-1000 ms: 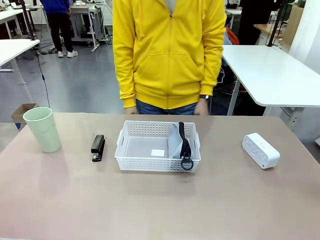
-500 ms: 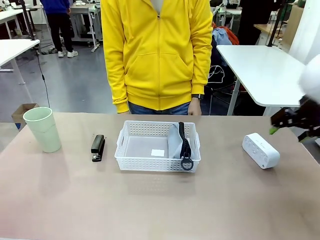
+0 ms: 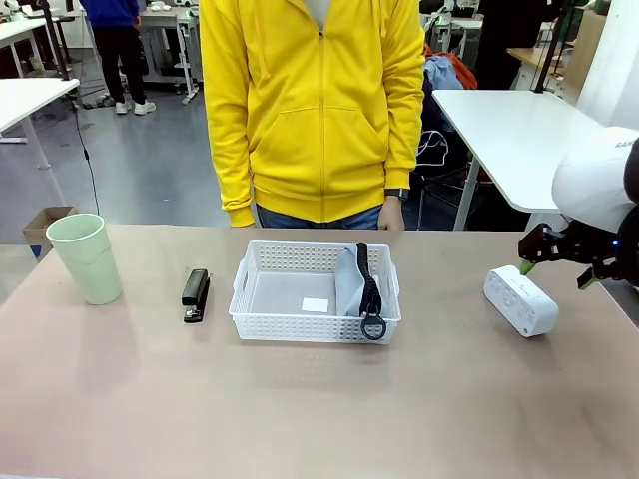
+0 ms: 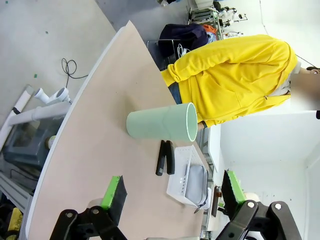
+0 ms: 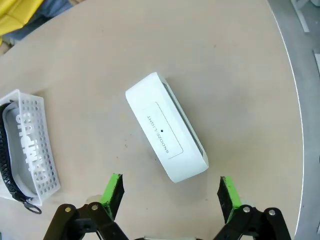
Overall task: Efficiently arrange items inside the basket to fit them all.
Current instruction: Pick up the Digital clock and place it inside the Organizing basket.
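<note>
The white lattice basket (image 3: 310,324) sits mid-table, with the grey pouch (image 3: 350,282) standing on edge along its right side and the pouch's black ring (image 3: 373,326) hanging over the front rim. On the table to the basket's left lie the black stapler (image 3: 196,294) and, farther left, the pale green cup (image 3: 86,257). The white block (image 3: 520,299) lies at the right. My right gripper (image 3: 557,271) hovers open just above and behind it; in the right wrist view the block (image 5: 166,127) lies ahead of the open fingers (image 5: 112,192). My left gripper (image 4: 172,192) is open, above the table's left end, facing the cup (image 4: 162,121).
A person in a yellow hoodie (image 3: 315,110) stands at the far edge behind the basket, hands down. A cardboard box (image 3: 45,228) sits on the floor past the far left corner. Another white table (image 3: 539,150) stands at the back right.
My right arm has come in from the right and moved left toward the white block. The person has shifted slightly to the left. The items on the table have not moved.
</note>
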You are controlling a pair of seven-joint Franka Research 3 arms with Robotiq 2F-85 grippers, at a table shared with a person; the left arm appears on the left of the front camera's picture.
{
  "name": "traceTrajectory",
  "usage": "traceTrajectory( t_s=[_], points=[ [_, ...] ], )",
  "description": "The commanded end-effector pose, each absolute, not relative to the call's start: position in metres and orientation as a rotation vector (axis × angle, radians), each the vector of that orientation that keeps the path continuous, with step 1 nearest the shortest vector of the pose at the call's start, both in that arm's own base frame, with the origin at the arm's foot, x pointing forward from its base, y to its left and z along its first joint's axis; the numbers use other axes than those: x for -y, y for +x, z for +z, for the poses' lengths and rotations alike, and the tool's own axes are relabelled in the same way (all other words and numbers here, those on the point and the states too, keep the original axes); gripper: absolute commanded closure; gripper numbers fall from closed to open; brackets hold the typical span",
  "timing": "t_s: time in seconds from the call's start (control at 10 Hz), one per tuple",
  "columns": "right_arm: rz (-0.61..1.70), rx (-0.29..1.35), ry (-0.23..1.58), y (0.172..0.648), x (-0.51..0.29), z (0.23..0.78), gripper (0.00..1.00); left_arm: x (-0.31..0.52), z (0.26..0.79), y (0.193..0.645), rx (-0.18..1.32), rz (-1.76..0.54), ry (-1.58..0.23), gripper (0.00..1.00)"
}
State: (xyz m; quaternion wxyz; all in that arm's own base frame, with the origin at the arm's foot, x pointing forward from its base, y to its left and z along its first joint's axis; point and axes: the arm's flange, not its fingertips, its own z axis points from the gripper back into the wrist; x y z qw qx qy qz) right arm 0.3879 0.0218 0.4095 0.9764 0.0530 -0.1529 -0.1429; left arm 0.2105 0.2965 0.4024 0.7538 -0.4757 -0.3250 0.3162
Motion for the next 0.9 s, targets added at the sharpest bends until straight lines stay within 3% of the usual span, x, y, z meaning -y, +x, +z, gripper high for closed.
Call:
traceTrajectory(
  t_s=[0.0,0.5,0.8],
  points=[
    [-0.218,0.318,0.057,0.384,-0.025,0.412,0.00,-0.297,0.401,0.211,0.739,0.672,-1.051,0.00],
    [-0.094,0.164,0.036,0.444,-0.024,0.397,0.00,-0.297,0.401,0.211,0.739,0.672,-1.051,0.00],
    [-0.156,0.092,0.056,0.461,-0.025,0.380,0.00,-0.297,0.401,0.211,0.739,0.672,-1.051,0.00]
  ],
)
